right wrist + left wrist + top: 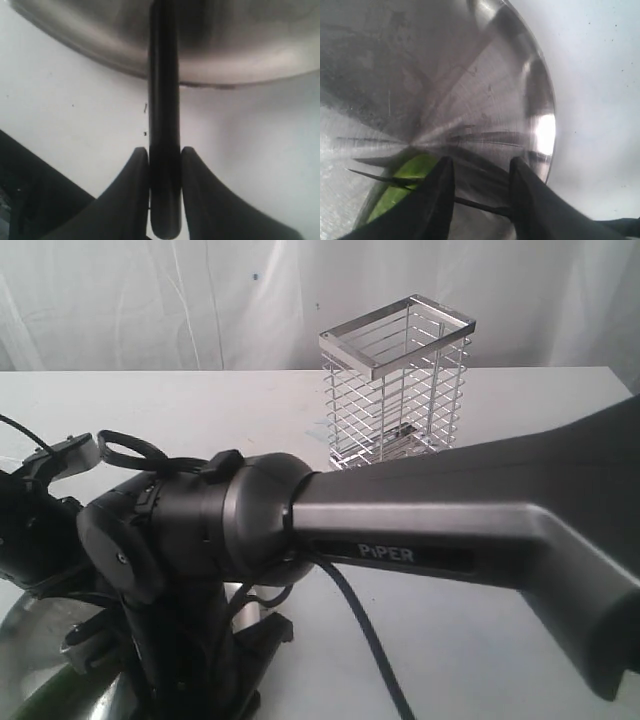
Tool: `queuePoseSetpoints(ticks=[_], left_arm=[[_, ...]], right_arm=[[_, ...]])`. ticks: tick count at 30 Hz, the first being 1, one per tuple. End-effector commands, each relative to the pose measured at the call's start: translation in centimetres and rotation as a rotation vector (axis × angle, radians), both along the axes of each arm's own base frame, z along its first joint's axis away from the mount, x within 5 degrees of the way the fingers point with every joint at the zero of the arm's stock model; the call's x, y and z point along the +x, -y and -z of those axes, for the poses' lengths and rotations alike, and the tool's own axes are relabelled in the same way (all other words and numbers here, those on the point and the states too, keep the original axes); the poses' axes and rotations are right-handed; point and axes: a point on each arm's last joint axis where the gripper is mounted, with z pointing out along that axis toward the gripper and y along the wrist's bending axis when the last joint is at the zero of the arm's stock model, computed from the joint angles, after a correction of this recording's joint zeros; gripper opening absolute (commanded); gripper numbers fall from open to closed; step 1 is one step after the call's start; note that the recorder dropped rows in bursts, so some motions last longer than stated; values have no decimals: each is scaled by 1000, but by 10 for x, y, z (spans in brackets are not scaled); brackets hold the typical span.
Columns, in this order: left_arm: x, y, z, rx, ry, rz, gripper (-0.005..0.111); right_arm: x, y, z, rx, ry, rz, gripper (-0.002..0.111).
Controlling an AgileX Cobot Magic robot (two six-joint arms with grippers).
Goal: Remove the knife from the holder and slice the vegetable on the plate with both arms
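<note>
Right wrist view: knife (165, 75) gripped at the plate (75, 35)

The right end effector (165, 152) clenches the black handle, which crosses the plate's rim. The left end effector (482, 162) hangs released over the plate, the green vegetable (402, 187) partly behind one finger. The holder (395, 380) stands apart on the bench (200, 410).

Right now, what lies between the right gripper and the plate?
In the right wrist view, the black knife runs from the right gripper, which holds it, over bare white table to the plate.
</note>
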Motion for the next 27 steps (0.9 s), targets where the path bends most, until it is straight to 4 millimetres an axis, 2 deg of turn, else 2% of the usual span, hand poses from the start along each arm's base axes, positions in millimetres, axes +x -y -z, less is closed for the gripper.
queuePoseSetpoints(ticks=[1,5,7,11,14,15,16,17,18,22,27], left_arm=[[-2,2,-4,-18,-3,4,42],[-2,2,-4,-16,4,0,42],[-2,2,-4,-15,6,-1,42],[-1,2,-5,-18,7,-4,42],[0,-3,-2,43,23,-6,41],[0,-5,-1,69,22,-15,38],[1,-7,0,89,18,-33,30],[1,-7,0,94,23,-33,19],[2,-8,0,96,28,-38,0],[8,-11,-8,78,42,-69,1],[26,-7,-34,-22,111,-136,1]], right_arm=[[17,-6,0,19,27,-18,0],[30,-21,7,42,47,-39,0],[30,-27,9,60,25,-37,0],[33,-34,8,86,27,-56,0],[35,-34,8,89,29,-53,0],[35,-34,8,89,29,-53,0],[34,-34,8,89,29,-55,0],[34,-34,8,89,29,-55,0],[34,-34,8,90,27,-54,0],[34,-34,8,94,24,-62,0],[34,-34,8,95,25,-72,0]])
